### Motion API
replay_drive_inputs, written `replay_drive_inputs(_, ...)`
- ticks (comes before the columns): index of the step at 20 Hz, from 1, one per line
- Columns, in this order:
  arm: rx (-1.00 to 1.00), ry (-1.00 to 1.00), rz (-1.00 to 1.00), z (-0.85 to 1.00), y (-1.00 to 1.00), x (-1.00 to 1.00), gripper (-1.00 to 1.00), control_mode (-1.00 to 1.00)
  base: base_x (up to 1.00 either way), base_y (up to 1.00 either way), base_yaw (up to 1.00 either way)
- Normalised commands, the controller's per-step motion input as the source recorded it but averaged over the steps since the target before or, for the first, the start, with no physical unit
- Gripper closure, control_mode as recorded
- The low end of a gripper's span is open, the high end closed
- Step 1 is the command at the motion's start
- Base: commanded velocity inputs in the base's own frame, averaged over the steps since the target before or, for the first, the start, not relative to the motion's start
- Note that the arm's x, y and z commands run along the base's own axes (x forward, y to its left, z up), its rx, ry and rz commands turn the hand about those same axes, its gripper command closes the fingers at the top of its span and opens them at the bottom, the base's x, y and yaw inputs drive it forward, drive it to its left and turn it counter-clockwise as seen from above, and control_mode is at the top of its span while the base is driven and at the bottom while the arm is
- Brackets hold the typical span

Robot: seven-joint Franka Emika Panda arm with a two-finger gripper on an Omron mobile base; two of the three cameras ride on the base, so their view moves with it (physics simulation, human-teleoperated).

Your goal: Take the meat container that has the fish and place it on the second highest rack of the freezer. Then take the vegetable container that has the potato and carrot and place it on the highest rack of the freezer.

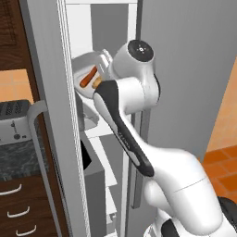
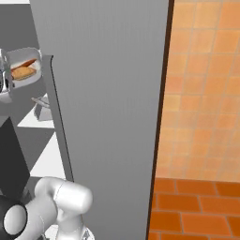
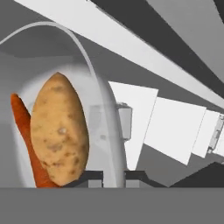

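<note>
**Arm reaching up into the fridge with the veggie container**

So the arm (image 1: 134, 143) comes up from the lower right of the left base view, bends at the elbow and stretches up and to the left, with its wrist poking into the open freezer (image 1: 185, 69). The hand is tipped sideways up by the white shelves (image 1: 104, 127).

From the hand view the gripper (image 3: 113, 177) is pinched nearly shut on the thin rim of the vegetable container (image 3: 103, 100): one dark tip sits on either side of the wall with just the edge between them. So closed, holding the container by its rim.

The container itself is a pale grey, see-through tub with a rounded edge. It's held tilted, up in the air at the height of the upper shelves, just inside the door opening. Inside it the potato (image 3: 59, 129) is a tan speckled oval, and the carrot (image 3: 26, 135) is a thin orange-red stick lying right against the potato's side, partly tucked behind it. Both also show in the left base view, with the carrot (image 1: 88, 77) slanted.
</note>
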Motion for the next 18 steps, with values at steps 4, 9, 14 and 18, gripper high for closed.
replay_drive_inputs(4,0.07,0.00,0.00,0.00,0.08,0.99,1.00,-1.00,0.00,0.00,0.00)
replay_drive_inputs(9,0.05,0.00,0.00,0.00,0.25,0.88,1.00,-1.00,0.00,0.00,0.00)
replay_drive_inputs(14,0.03,0.00,0.00,-0.04,0.29,0.84,1.00,-1.00,0.00,0.00,0.00)
replay_drive_inputs(18,0.00,0.00,-0.02,-0.11,0.46,0.55,1.00,-1.00,0.00,0.00,0.00)
